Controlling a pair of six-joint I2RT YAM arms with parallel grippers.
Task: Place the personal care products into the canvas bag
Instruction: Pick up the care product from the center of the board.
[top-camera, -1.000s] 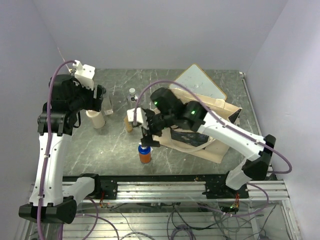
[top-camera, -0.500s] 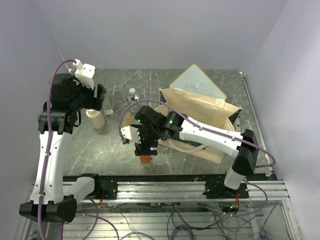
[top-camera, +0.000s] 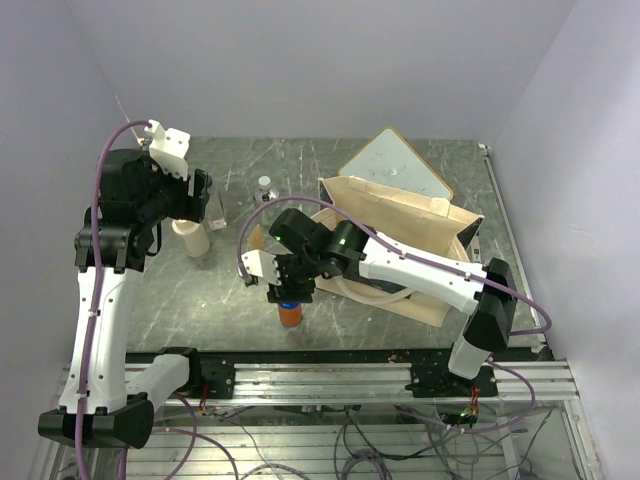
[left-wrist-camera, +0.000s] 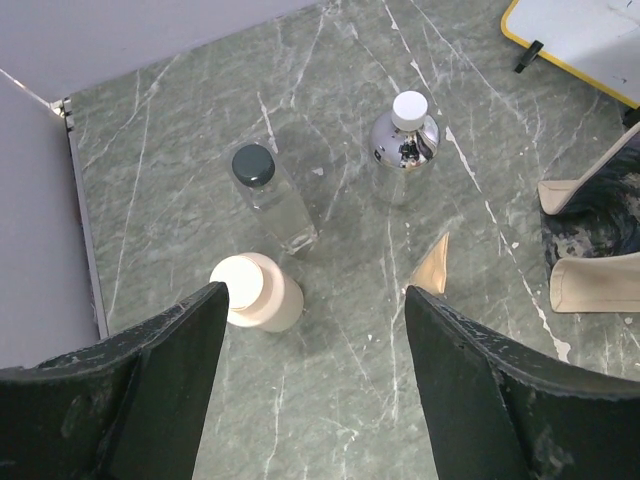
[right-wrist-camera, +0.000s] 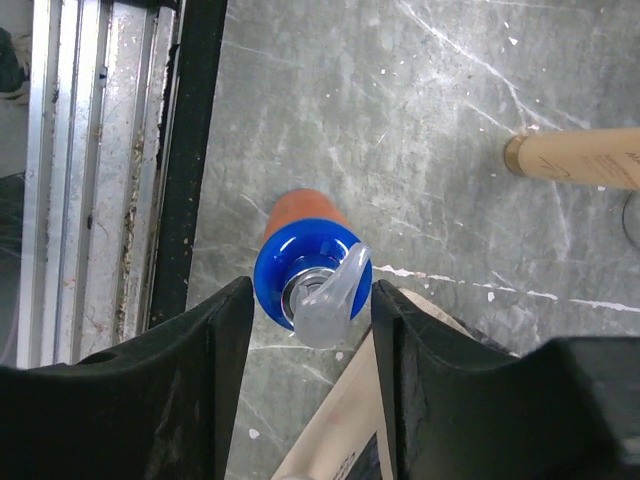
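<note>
Standing upright: orange bottle (right-wrist-camera: 298, 212), blue cap (right-wrist-camera: 274, 262) w/ clear spout.

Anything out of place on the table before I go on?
No: the tan tube stands upright on its cap, and the orange bottle stands upright. No spill or damage shows.

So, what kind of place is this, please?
Probably a robotics lab test cell: a left arm and right arm bolted to an aluminium rail, plain white walls enclosing a marble-patterned table, loose cables below.
</note>
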